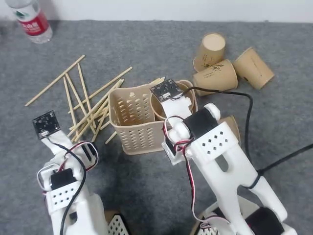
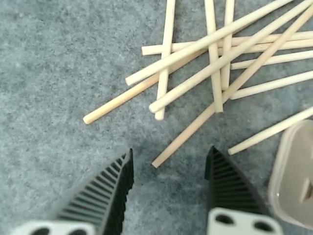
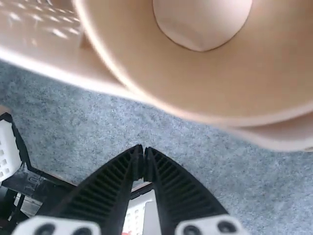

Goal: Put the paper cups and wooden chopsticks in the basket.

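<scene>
Evidently the left arm is nearer the wooden chopsticks.
The left gripper (image 2: pixel 171 152), jaws apart, hangs over the table left of the basket (image 1: pixel 128 129). The nearest chopstick (image 2: pixel 195 129) has one end under the gap and slants away into the pile (image 2: pixel 215 63). The right gripper (image 3: pixel 143 148), pressed together on nothing, sits by a paper cup (image 3: pixel 244 68).

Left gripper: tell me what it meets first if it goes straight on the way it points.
Probably the near end of a loose chopstick, lying on the grey carpet just ahead of the open left gripper. Depth is unclear, so it could touch carpet first.
</scene>
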{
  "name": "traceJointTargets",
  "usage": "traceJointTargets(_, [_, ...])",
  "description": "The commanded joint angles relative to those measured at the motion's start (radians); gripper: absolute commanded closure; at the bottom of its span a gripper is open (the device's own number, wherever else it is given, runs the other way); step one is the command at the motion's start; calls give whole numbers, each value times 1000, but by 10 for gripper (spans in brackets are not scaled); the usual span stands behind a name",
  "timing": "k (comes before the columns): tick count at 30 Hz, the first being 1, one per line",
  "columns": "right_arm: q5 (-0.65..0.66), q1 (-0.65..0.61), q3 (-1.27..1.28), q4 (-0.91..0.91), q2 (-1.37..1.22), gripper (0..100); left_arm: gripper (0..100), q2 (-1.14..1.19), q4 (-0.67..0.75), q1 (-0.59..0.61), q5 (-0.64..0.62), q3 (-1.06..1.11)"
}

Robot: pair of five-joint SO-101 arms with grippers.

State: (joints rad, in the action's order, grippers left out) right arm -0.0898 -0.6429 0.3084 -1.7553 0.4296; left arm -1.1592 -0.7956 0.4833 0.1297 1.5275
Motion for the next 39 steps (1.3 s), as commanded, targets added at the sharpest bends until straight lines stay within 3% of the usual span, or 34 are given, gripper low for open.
traceJointTargets(1, [-9,73,-8,-31,7,991,773,-11,20,-6,-6,-4])
traceJointTargets(9, [-8,243,-9,-25,8,991,773,-11,20,-6,-6,-4])
traceJointTargets(39, [-9,251,-6,-25,7,991,773,-11,20,-8,-6,-4])
